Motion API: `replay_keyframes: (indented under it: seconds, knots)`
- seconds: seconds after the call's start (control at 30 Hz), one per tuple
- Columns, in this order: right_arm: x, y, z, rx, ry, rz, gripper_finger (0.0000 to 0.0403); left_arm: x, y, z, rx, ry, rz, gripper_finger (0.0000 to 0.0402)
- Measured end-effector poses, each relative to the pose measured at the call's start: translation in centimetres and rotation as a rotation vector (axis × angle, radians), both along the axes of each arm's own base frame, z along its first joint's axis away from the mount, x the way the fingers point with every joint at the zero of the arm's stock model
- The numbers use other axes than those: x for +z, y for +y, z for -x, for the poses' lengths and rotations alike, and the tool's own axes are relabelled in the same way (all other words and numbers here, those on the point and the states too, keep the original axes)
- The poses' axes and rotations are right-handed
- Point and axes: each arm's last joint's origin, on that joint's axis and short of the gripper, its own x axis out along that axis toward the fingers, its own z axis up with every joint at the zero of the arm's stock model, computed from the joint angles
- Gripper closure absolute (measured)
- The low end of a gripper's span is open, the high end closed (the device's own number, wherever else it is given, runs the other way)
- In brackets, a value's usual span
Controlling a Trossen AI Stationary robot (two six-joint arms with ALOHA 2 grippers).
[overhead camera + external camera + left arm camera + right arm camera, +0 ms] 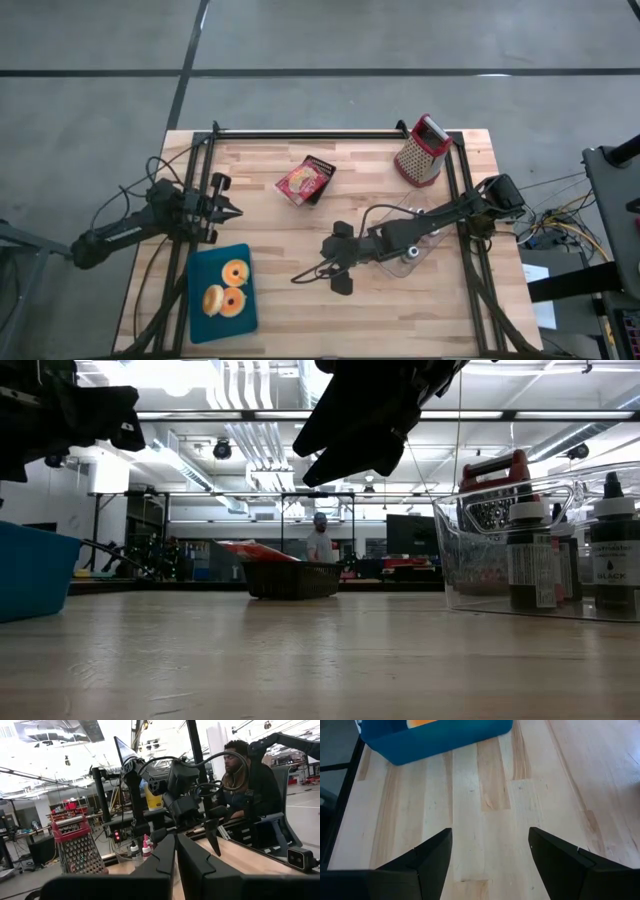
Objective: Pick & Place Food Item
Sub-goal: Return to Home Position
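The three yellow donuts (pixel 235 271) lay in the blue bin (pixel 200 262) at the near left corner of the table (pixel 300 320); one sat toward the bin's far end, and the other two lay close together nearer the table's edge. The left gripper (pixel 236 211) hung above the boards just beyond the bin's far end, by the table's left side; its fingers were pressed together to a point with nothing between them, and it faced across the table toward the other arm. The right gripper (pixel 338 258) was out over the middle of the table, aimed toward the bin but well apart from it; its fingers (pixel 434 856) stood wide apart and empty, with bare boards showing between them. Beneath that arm stood a clear container (pixel 530 575) holding small dark bottles (pixel 523 555); beyond it, near the far right corner, a red-handled grater (pixel 420 150) stood upright. A small dark basket (pixel 305 181) with a red packet in it rested toward the far side, about midway across. A seated person (pixel 245 775) was in a chair past the right arm; far back in the room a standing person (pixel 320 540) could be made out, too small to say more.
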Motion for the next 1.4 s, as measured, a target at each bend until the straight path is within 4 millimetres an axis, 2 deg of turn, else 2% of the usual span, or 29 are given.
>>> replay_keyframes:
  seconds: [0.4,0.53,0.63,0.7,0.87,1.03,1.2,1.3,1.4]
  knots:
    - [-0.2,-0.1,0.2,0.109,0.018,0.124,0.0142,0.0,0.0,0.0,0.000,0.000,0.000,0.0376]
    - [-0.1,0.0,-0.6,0.135,-0.073,0.143,0.0142,0.0,0.0,0.0,0.000,0.000,0.000,0.0376]
    - [0.0,0.1,-1.2,0.150,-0.266,0.140,0.0142,0.0,0.0,0.0,0.000,0.000,0.000,0.0376]
    - [-0.1,-0.1,-0.8,0.156,-0.350,0.137,0.0142,0.0,0.0,0.0,0.000,0.000,0.000,0.0376]
    - [-1.1,-1.9,2.2,0.096,-0.397,0.090,0.0142,0.0,0.0,0.0,0.001,0.000,0.000,0.0376]
    - [0.4,-4.4,6.3,0.037,-0.466,0.075,0.0142,0.0,0.0,0.0,0.002,0.000,0.001,0.0376]
    - [1.5,-5.9,11.7,-0.035,-0.536,0.074,0.0142,0.0,0.0,0.0,0.002,-0.001,0.000,0.0376]
    - [0.9,-6.5,14.7,-0.155,-0.571,0.076,0.0142,0.0,0.0,0.0,0.001,0.000,0.000,0.0376]
    - [0.1,-6.6,16.8,-0.134,-0.623,0.087,0.0142,0.0,0.0,0.0,0.001,0.000,0.000,0.0376]
